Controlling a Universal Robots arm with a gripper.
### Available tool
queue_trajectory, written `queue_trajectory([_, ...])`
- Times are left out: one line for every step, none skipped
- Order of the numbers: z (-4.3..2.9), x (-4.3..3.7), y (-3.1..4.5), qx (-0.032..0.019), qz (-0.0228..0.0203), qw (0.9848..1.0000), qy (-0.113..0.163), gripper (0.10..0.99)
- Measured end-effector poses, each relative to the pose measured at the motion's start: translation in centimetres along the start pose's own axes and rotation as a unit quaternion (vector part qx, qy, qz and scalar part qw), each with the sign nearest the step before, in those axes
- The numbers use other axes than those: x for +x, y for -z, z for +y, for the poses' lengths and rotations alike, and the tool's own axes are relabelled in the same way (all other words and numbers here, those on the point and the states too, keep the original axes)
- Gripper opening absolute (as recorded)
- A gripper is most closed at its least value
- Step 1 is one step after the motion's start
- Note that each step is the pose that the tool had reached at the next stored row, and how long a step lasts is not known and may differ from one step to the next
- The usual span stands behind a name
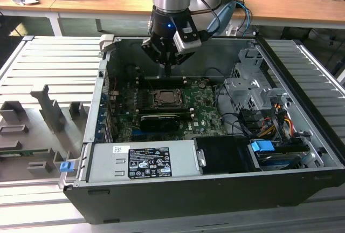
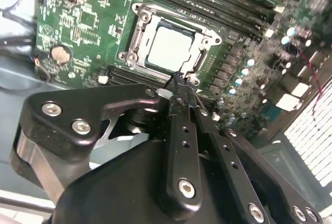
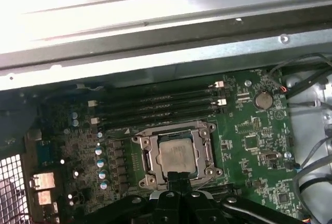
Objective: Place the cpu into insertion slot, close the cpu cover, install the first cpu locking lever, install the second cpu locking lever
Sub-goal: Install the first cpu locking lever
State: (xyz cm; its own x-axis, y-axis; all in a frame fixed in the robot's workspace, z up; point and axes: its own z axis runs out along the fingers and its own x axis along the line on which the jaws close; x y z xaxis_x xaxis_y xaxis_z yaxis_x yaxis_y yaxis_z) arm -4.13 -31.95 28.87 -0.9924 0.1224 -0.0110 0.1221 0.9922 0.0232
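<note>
Inside the open computer case (image 1: 302, 152), mid-motherboard (image 1: 205, 111), the cpu (image 3: 175, 156) sits flat in the insertion slot (image 3: 148, 162). Silver top faces up in both wrist views (image 2: 171, 47). So step one looks done.

The cpu cover (image 3: 199, 130) appears to be down: a silver frame rings the chip, and the chip shows through its middle opening. Also seen in the second wrist view (image 2: 140, 32). Whether it's fully seated I can't tell.

Levers: can't make out either locking lever clearly, so I'd judge both lever steps as still open, maybe the first one in hand. Roughly halfway through, as a guess.

Orientation: the cpu is square, so no real long axis. It lies parallel to the board with its edges lined up with the slot rim and the memory slots (image 3: 155, 107). In the exterior view the socket (image 1: 166, 99) is at board centre, the grey power supply (image 1: 143, 160) at 6 o'clock from it, the drive cage (image 1: 253, 90) at about 3 o'clock.

The hand (image 1: 168, 67) hangs at 12 o'clock from the socket in the exterior view, just above the socket's edge. In the second wrist view (image 2: 181, 86) the fingers look pressed together, tips right at the socket frame's edge. Nothing visibly held, though a thin lever there would be hard to see.

The case sits on a ribbed grey tabletop (image 1: 48, 66).
</note>
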Motion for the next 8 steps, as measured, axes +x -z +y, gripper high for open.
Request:
queue_trajectory([0.00,0.00,-0.01,-0.0001,0.0002,1.0000,0.010,0.106])
queue_trajectory([0.00,0.00,-0.01,-0.0003,0.0006,0.9996,0.027,0.106])
queue_trajectory([0.00,0.00,-0.01,-0.0005,0.0009,0.9992,0.039,0.106])
queue_trajectory([0.00,0.00,-0.01,-0.0005,0.0010,0.9989,0.046,0.106])
queue_trajectory([0.00,0.00,-0.01,-0.0006,0.0012,0.9986,0.053,0.106])
queue_trajectory([0.00,0.00,-0.02,-0.0007,0.0013,0.9983,0.059,0.106])
queue_trajectory([0.00,0.00,-0.01,-0.0008,0.0015,0.9977,0.068,0.106])
queue_trajectory([0.00,0.03,-0.01,-0.0008,0.0017,0.9973,0.074,0.106])
